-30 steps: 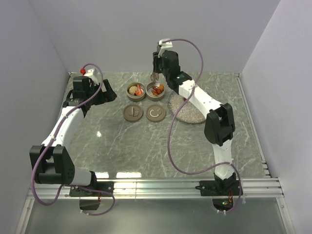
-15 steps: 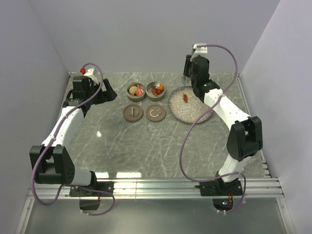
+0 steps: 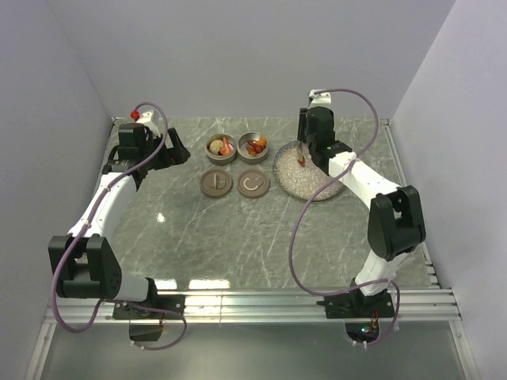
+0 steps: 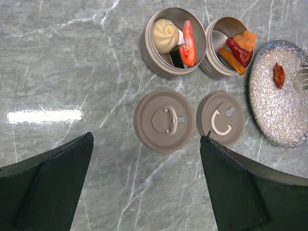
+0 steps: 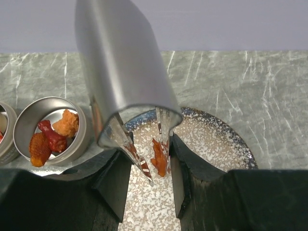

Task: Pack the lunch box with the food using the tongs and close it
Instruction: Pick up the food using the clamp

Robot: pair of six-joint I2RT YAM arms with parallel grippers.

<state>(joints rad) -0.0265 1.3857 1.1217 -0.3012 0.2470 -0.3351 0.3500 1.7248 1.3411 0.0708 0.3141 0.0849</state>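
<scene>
The lunch box is two round metal tins [image 3: 221,148] [image 3: 253,146], both uncovered, with their two lids [image 3: 215,184] [image 3: 253,184] flat on the table in front. The left tin [image 4: 175,41] holds a beige ball, a shrimp-like piece and a dark block. In the right tin [image 5: 53,132] lie orange-red bits. My right gripper [image 3: 307,127] [image 5: 149,183] is shut on the tongs [image 5: 125,72]. Their tips straddle one orange piece of food [image 5: 159,157] on the speckled plate [image 5: 216,139]. My left gripper [image 3: 178,149] [image 4: 147,137] hangs open left of the tins, holding nothing.
The speckled plate [image 3: 317,186] sits right of the tins, near the back of the marble table. Walls close in the back and both sides. A metal rail [image 3: 253,301] runs along the near edge by the arm bases.
The right arm left the right tin, swung right above the plate's far rim, then came down over the plate. The tongs now bracket the orange piece. The left arm stayed still.
</scene>
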